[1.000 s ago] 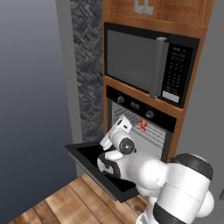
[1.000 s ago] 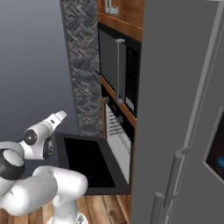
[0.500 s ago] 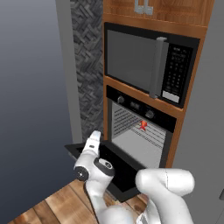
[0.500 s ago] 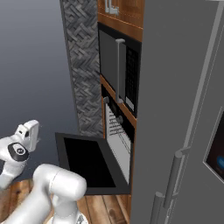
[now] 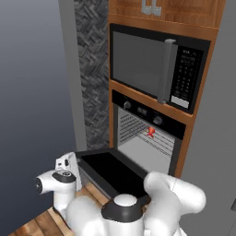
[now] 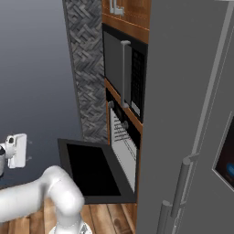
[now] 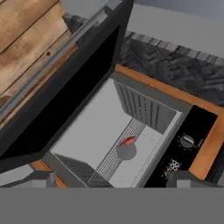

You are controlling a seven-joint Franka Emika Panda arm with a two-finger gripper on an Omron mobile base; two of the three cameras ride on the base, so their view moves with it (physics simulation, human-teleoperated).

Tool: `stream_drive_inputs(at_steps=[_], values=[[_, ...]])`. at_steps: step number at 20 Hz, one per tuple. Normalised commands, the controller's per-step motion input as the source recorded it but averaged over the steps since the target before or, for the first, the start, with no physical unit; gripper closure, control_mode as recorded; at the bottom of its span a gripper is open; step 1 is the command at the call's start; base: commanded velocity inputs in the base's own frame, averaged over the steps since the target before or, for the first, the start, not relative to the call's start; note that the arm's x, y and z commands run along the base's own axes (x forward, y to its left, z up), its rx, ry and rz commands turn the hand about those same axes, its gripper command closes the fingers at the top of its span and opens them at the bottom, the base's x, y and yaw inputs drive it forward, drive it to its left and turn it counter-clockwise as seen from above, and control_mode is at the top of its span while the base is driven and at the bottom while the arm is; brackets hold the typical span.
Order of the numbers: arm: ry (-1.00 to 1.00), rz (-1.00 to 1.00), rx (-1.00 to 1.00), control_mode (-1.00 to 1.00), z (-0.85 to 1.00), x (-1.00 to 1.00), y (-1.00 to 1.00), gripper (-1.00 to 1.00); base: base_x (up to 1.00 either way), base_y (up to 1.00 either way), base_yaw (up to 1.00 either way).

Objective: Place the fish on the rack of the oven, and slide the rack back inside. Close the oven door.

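Note:
The oven (image 5: 147,113) stands with its cavity exposed, and the oven door (image 5: 110,169) hangs flat and level in front of it. Deep in the cavity the small red fish (image 5: 150,132) lies on the wire rack (image 5: 146,140). In the hand view the fish (image 7: 128,140) rests on the rack (image 7: 114,158), which lies within the cavity, beside the door (image 7: 65,94). My gripper (image 5: 68,163) hovers low, left of the door's front edge and well apart from it. It also shows at the far left of the right base view (image 6: 16,151). Its tips (image 7: 111,180) stand wide apart, holding nothing.
A black microwave (image 5: 156,69) with a vertical handle sits above the oven. To the right rises a tall grey fridge (image 6: 192,114); to the left a dark patterned wall strip (image 5: 94,69). Wooden floor (image 5: 39,221) lies under the door. My white arm (image 5: 152,203) curls across the foreground.
The arm has swung out from the oven mouth to the left and down, past the door's edge. The fish has stayed on the rack.

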Motion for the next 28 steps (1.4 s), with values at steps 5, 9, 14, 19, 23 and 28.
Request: stream_drive_inputs(at_steps=[5,9,14,19,23,28], values=[[0.17,-0.33,-0.53,-1.00,-1.00,0.04,0.46,-1.00,0.00,0.00,0.00],[0.00,-0.35,-0.46,-1.00,-1.00,0.05,0.00,-1.00,0.00,0.00,0.00],[0.05,-0.28,-0.42,-1.00,-1.00,0.20,0.00,-1.00,0.00,0.00,0.00],[0.12,-0.25,-0.43,-1.00,-1.00,0.53,-0.06,-1.00,0.00,0.00,0.00],[-0.05,-0.07,-0.20,-1.00,-0.88,0.42,-0.07,-1.00,0.00,0.00,0.00],[0.00,0.02,0.10,-1.00,-1.00,0.28,0.00,-1.00,0.00,0.00,0.00]])
